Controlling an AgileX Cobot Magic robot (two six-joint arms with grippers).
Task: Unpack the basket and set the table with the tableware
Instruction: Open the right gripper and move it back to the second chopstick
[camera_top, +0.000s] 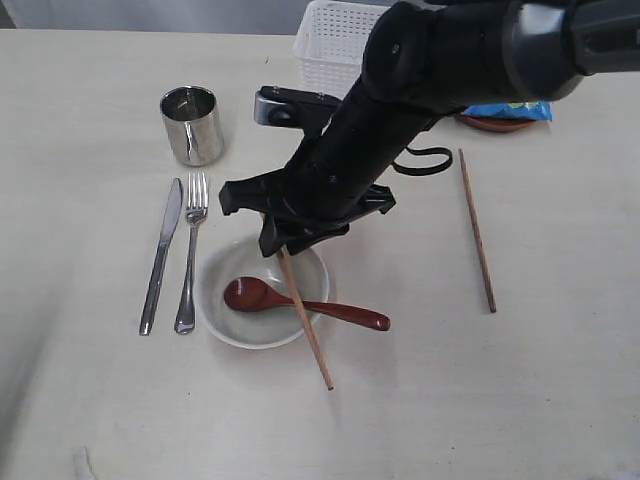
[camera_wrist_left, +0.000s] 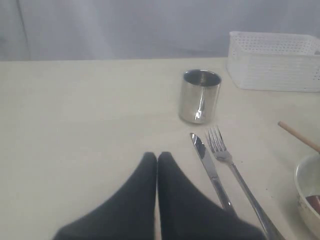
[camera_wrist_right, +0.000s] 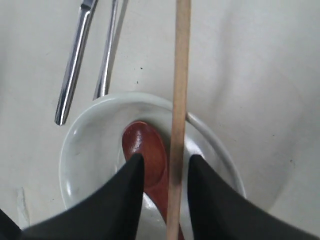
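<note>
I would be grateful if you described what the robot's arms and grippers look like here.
The right arm is matte black with thick rounded segments and a black cable loop beside it. The right gripper has a wide black crossbar and smooth, tapered black fingers. The left gripper shows two black wedge-shaped fingers. No markings are visible.

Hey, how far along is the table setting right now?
Done: cup, knife, fork, bowl with spoon, and one chopstick lie on the table. In hand: the second chopstick sits across the bowl between the right gripper's parted jaws. Left, probably: pairing the chopsticks; the plate by the basket sits under a blue packet.
</note>
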